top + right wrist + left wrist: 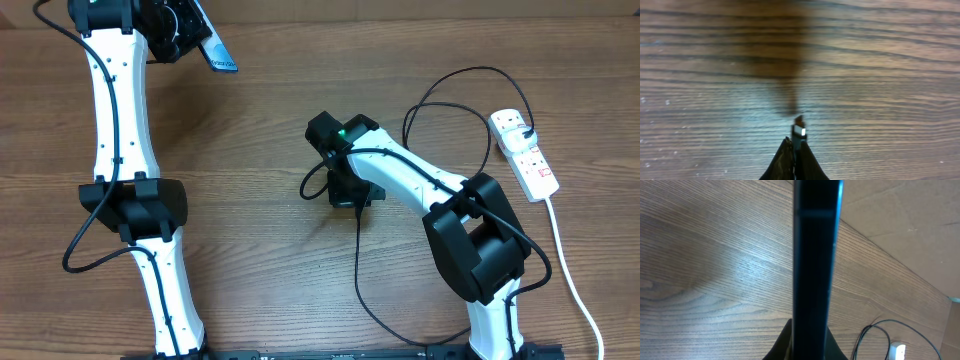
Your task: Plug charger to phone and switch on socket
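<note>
Right jaws pinch the charger (799,131) tip, low over the surface (890,75); left jaws are clamped on the phone (214,48), edge-on to my wrist view, near the far left edge. Step in hand: bringing charger to phone. Next I must line the tip with the port, which I can't make out from here. Socket (525,152) sits well right, switch for later.

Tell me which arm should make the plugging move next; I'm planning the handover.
Right, probably. The right fingers pinch the charger by its connector tip, while the left fingers hold the phone raised as a steady target.
</note>
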You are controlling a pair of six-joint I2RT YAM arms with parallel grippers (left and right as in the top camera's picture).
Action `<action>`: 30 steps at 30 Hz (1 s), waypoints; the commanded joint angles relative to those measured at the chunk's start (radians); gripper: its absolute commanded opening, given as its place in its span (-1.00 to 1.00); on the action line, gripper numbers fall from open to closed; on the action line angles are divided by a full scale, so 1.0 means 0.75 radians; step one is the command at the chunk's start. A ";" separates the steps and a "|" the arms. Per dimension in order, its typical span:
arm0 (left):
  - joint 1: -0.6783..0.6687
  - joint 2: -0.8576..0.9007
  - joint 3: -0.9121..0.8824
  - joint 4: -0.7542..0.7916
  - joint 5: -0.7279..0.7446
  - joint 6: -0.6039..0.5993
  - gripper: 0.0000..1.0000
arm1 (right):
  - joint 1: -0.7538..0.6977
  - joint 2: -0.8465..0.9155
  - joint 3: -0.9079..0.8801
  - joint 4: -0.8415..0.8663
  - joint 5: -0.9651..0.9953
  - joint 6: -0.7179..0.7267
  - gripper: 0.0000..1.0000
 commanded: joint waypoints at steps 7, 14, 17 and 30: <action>-0.011 -0.044 0.028 0.001 -0.008 0.036 -0.92 | -0.006 -0.025 -0.009 -0.032 0.048 0.047 -0.92; -0.011 -0.044 0.028 -0.001 -0.007 0.037 -0.92 | -0.006 -0.025 -0.020 -0.029 0.041 0.047 -0.92; -0.011 -0.044 0.028 0.000 -0.007 0.036 -0.91 | -0.006 -0.025 -0.056 -0.010 0.041 0.064 -0.92; -0.011 -0.044 0.028 -0.001 0.009 0.046 -0.92 | -0.006 -0.025 -0.111 0.059 0.042 0.072 -0.92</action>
